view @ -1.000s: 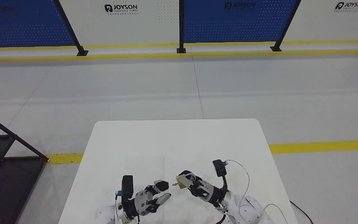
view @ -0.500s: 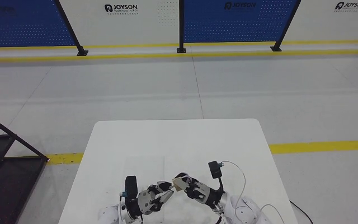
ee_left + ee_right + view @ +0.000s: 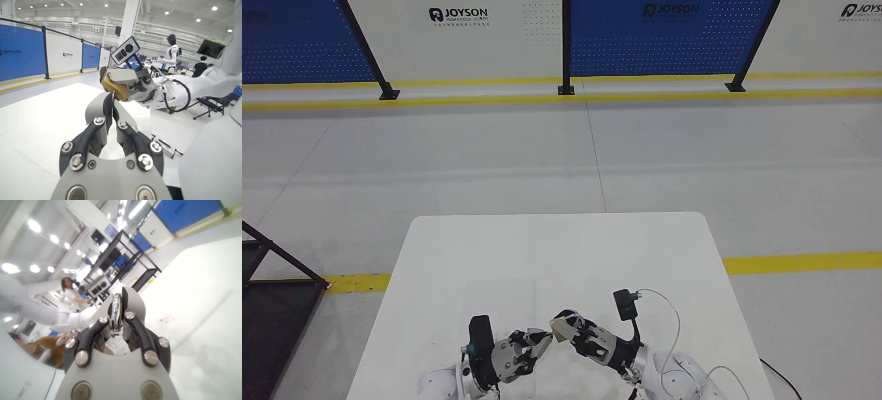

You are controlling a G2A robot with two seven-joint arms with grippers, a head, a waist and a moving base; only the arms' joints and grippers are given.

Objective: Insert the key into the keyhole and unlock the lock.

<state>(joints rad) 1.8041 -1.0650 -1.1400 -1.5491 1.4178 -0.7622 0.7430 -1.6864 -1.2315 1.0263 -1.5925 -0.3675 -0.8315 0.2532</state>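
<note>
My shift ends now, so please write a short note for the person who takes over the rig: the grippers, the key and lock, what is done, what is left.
Grippers: left gripper shut on the key; right gripper shut on the lock.
Where: both are held together above the near part of the table.
Done: both are picked up; the key is in the lock.
Left: turn the key, open the lock.

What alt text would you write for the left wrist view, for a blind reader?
The left end effector pinches a key with its tip in the bottom of a brass lock. The right end effector grips the lock over a white table.
</note>
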